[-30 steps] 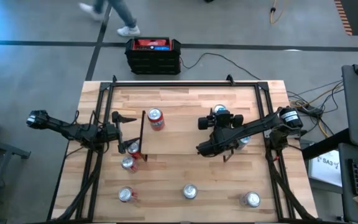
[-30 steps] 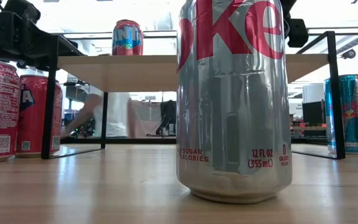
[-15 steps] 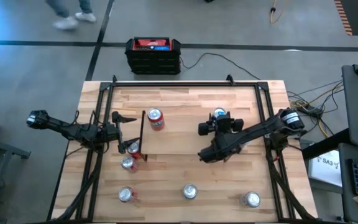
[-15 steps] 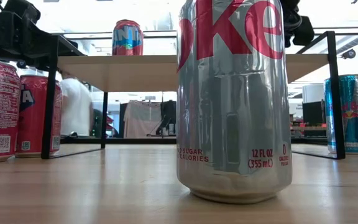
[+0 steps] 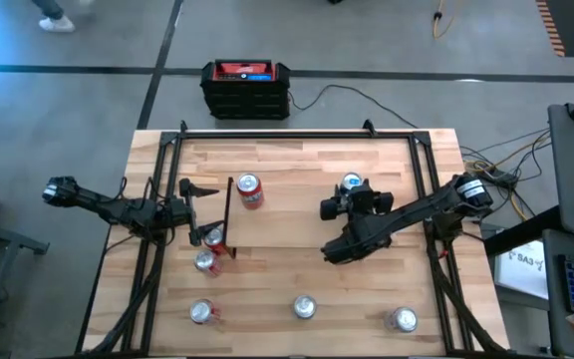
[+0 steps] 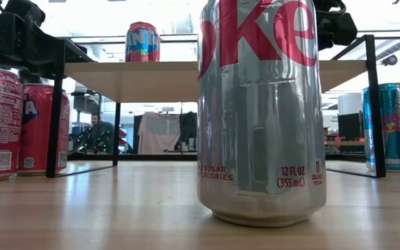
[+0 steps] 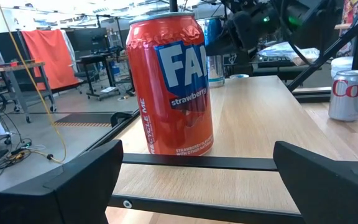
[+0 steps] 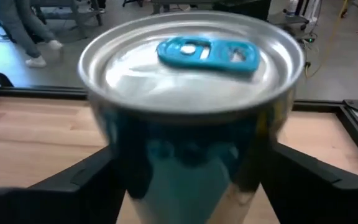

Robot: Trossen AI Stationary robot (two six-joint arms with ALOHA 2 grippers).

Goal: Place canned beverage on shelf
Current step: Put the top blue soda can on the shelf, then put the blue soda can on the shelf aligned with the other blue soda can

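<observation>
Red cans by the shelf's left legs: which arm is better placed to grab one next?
Left. The left pincer hangs open at the left end of the shelf, right beside the red cans. The right pincer is across the shelf at the blue-tab can.

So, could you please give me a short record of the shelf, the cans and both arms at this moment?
shelf: light-wood board on thin black legs, standing on the table
cans on shelf: red strawberry can; blue-tabbed can
right gripper: over the shelf, its fingers on either side of the blue-tabbed can, apart from its sides
left gripper: open, waiting at the shelf's left end
cans on table: two red cans at the shelf's left front corner; three silver-topped cans along the front edge
</observation>
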